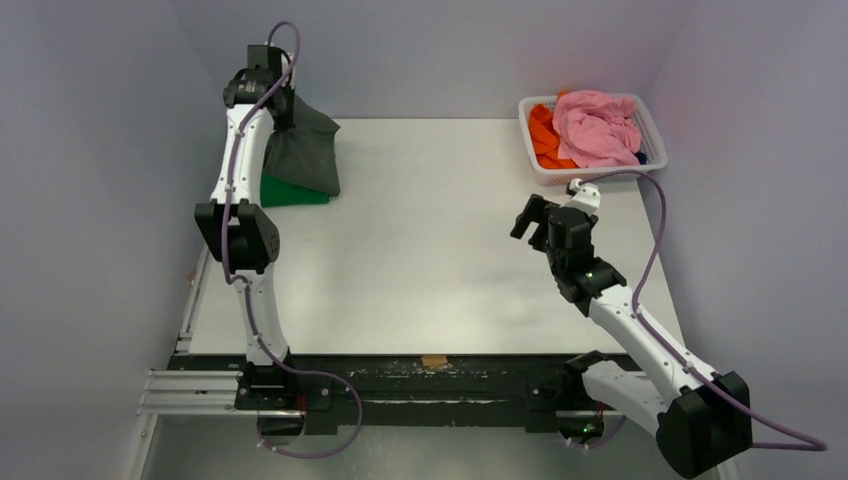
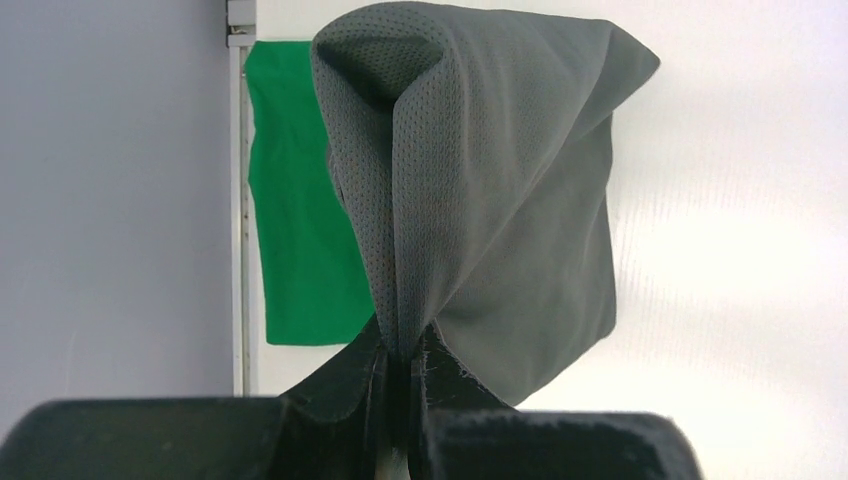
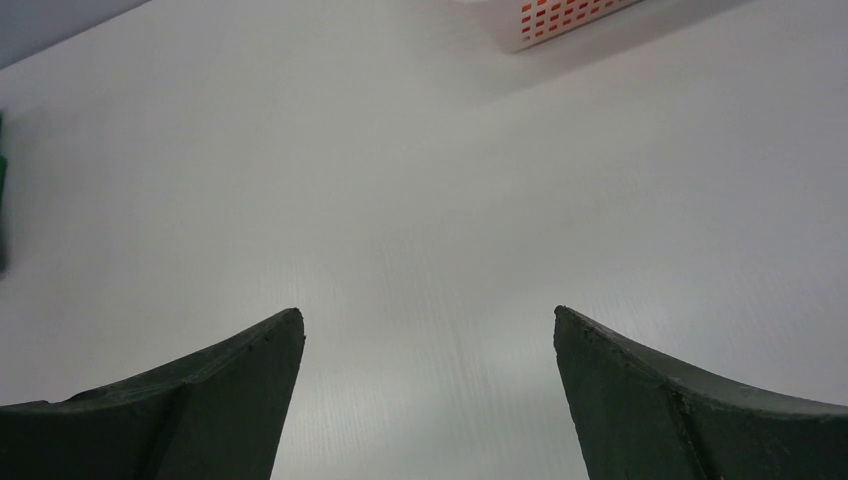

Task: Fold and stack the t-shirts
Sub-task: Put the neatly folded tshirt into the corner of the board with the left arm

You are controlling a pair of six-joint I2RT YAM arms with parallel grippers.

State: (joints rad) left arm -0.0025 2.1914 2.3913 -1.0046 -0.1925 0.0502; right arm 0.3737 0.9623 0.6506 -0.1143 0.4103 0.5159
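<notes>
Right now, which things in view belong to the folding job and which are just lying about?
Job: grey t-shirt, hanging pinched in left gripper; green t-shirt, lying flat; right gripper, open, empty.
Also job: white basket, pink cloth and orange cloth inside.
Lying about: nothing.

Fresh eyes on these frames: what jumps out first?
The dark grey t-shirt hangs bunched from the shut left gripper at the far left of the table, above the folded green t-shirt lying there. Next comes the pink garment heaped in the white basket at the far right corner. The right gripper hovers open, holding nothing.
</notes>
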